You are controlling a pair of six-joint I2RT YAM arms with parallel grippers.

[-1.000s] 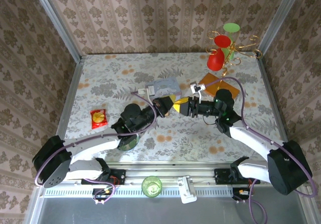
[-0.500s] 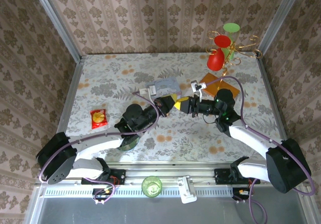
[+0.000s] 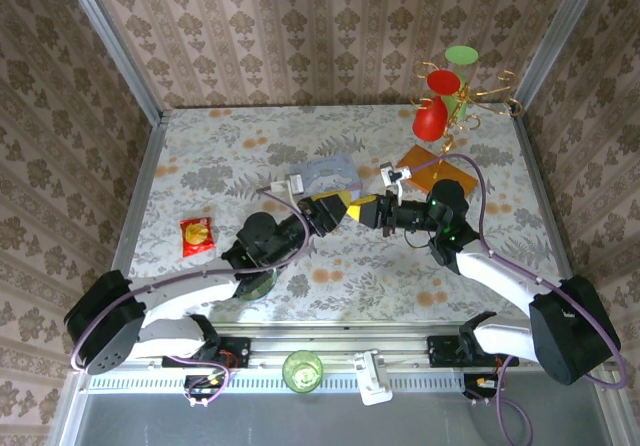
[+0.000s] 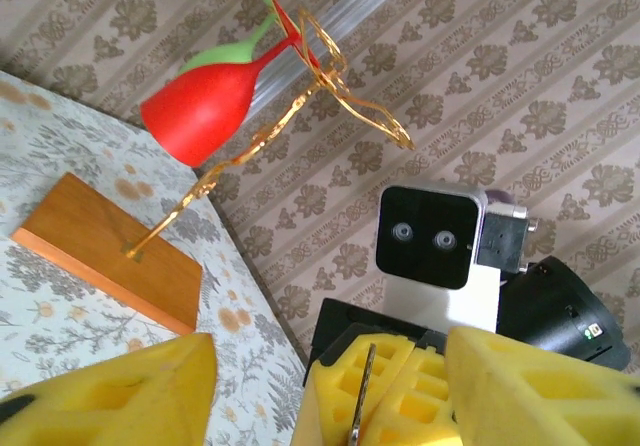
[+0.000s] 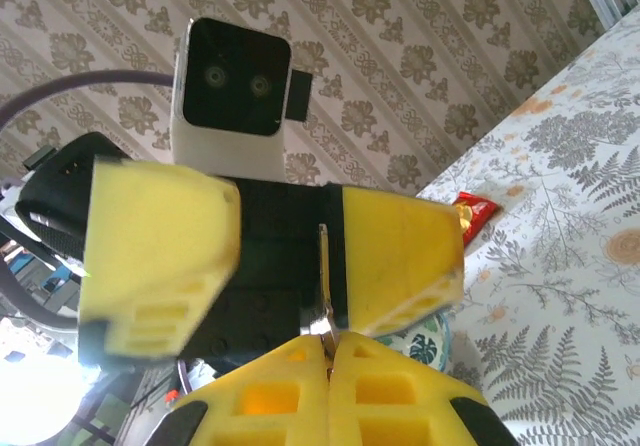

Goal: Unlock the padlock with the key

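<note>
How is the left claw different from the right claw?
The left claw has its yellow fingers spread apart; the right claw has them pressed together. The left claw holds nothing, while the right claw pinches a thin metal strip, likely the key. Both have yellow fingers and face each other.

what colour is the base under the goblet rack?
The base is orange-brown wood; clearest in left wrist view.

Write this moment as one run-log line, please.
left end effector: open | right end effector: shut on thin metal key | position: tips facing, raised above floral table
</note>
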